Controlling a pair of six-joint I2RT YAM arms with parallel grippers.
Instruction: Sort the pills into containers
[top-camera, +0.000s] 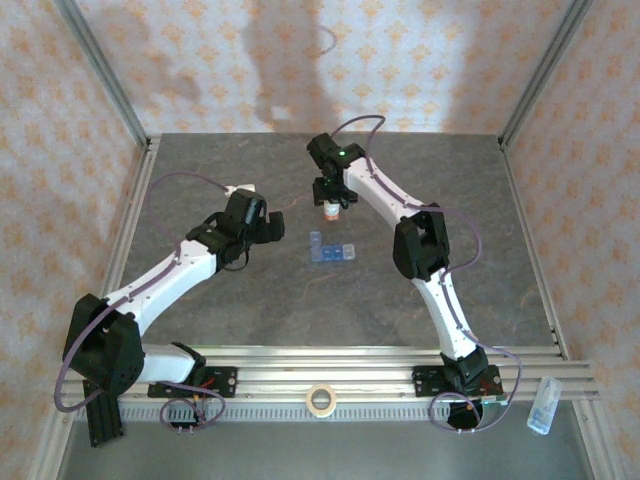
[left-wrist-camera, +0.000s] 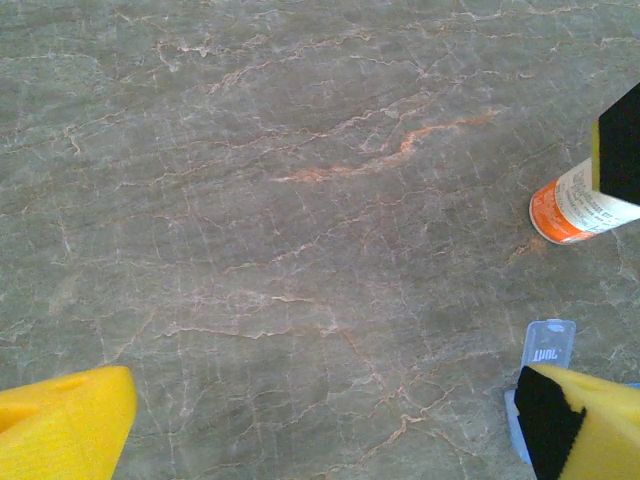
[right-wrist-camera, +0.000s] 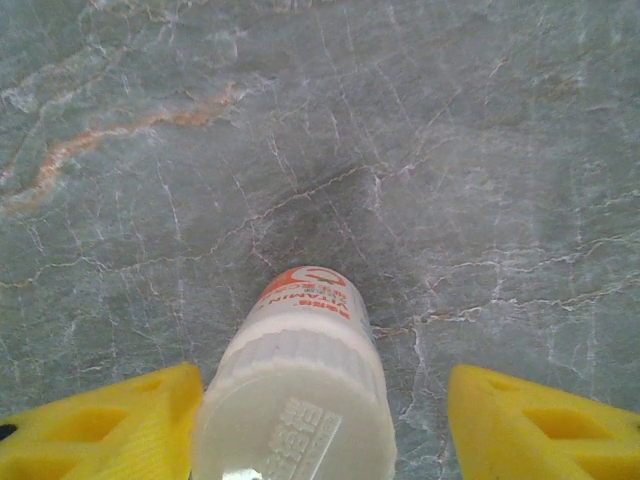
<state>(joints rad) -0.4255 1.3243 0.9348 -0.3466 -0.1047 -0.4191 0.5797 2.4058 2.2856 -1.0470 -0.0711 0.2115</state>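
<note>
Near the middle of the grey stone-patterned table (top-camera: 200, 310) lie the containers (top-camera: 331, 251), a short strip of joined blue boxes. They sit between the two arms and well apart from both arm bases. One pale piece stands out at the strip's far left end. Seen from the left wrist camera, the containers (left-wrist-camera: 549, 343) show a pale lettered flap, partly hidden behind a yellow finger.

Just beyond the strip, on its far side, is a small white bottle (top-camera: 331, 209) with an orange band at its lower end. The right claw (top-camera: 333, 196) hangs directly over it. From the right wrist camera the bottle (right-wrist-camera: 295, 390) sits between the yellow fingers (right-wrist-camera: 100, 430). The left-hand finger is against the cap or very close to it, and the right-hand one is clearly apart from it. The right claw is therefore spread around the bottle, not pinching it.

The left claw (top-camera: 262, 228) hovers left of the strip. Its fingers (left-wrist-camera: 60, 425) are spread wide with only bare table between them. A roll of tape (top-camera: 321, 400) lies on the metal rail (top-camera: 380, 365) at the near edge.
</note>
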